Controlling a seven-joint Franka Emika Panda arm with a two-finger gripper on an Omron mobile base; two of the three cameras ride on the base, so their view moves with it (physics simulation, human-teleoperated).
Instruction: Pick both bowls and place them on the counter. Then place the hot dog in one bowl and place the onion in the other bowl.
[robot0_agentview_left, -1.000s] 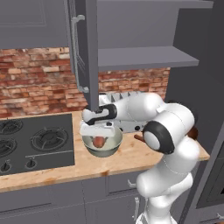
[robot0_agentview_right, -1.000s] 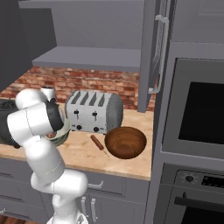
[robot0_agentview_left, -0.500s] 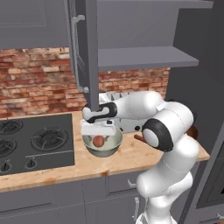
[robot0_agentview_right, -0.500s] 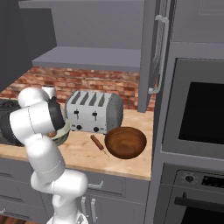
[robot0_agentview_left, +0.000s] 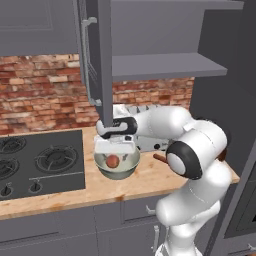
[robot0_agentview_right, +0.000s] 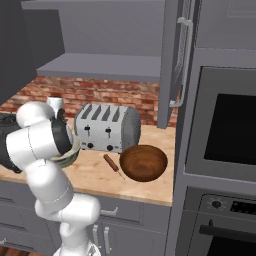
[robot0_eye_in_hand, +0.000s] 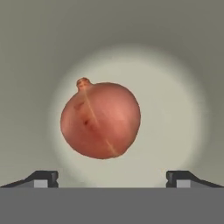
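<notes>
The onion (robot0_eye_in_hand: 100, 120), a round reddish-brown ball, lies on the cream floor of the pale grey-green bowl (robot0_eye_in_hand: 179, 83). My gripper (robot0_eye_in_hand: 112, 179) hangs just above it, open, its fingertips wide apart and clear of the onion. From the left base the bowl (robot0_agentview_left: 131, 166) stands on the tan counter (robot0_agentview_left: 150, 182) beside the stove, the onion (robot0_agentview_left: 113, 160) inside, my gripper (robot0_agentview_left: 116, 148) over its rim. The dark reddish-brown bowl (robot0_agentview_right: 143, 162) stands empty on the counter (robot0_agentview_right: 92, 175) in front of the toaster. The hot dog (robot0_agentview_right: 113, 165) lies on the worktop left of it.
A silver toaster (robot0_agentview_right: 107, 128) stands against the brick wall behind the bowls. The black stove top (robot0_agentview_left: 35, 161) is left of the grey-green bowl. An open cabinet door (robot0_agentview_left: 97, 60) hangs above my hand. The wall oven (robot0_agentview_right: 225, 135) bounds the counter on the right.
My hand has risen a little above the grey-green bowl. The onion stays on the bowl's floor, free of the fingers.
</notes>
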